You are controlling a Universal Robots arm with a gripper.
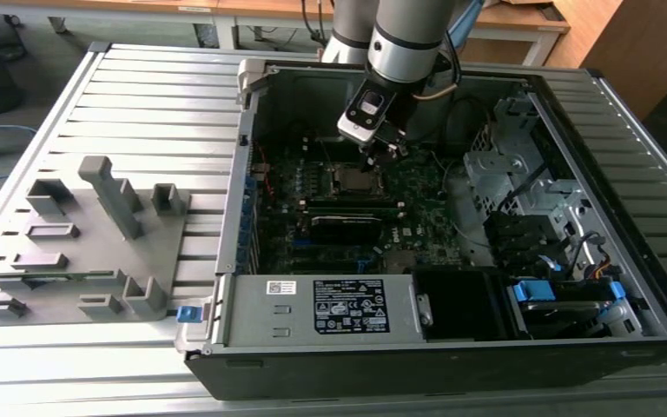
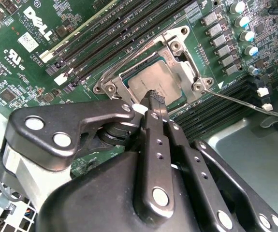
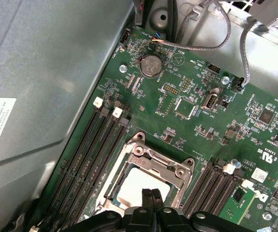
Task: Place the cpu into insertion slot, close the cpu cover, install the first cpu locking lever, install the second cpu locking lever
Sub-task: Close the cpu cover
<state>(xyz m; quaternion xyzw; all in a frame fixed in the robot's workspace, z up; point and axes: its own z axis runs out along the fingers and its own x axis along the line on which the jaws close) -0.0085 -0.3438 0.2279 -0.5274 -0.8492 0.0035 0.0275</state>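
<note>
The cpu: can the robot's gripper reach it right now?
Probably yes. The gripper hangs right over the cpu with its tips shut, at the chip's bare metal top, which shows through the window of the cpu cover. Nothing lies between them.

End effector [image 1: 382,157] hangs over the insertion slot [image 1: 357,181].

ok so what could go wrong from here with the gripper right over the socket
The gripper, fingers shut, sits right at the small square silver-grey cpu, framed by the thin silvery metal cpu cover. A hard or off-centre push might scratch or shift the chip.
A thin silvery wire lever sticks out, apparently unlatched, beside the socket, over the black memory slots. It could snag the fingers.
</note>
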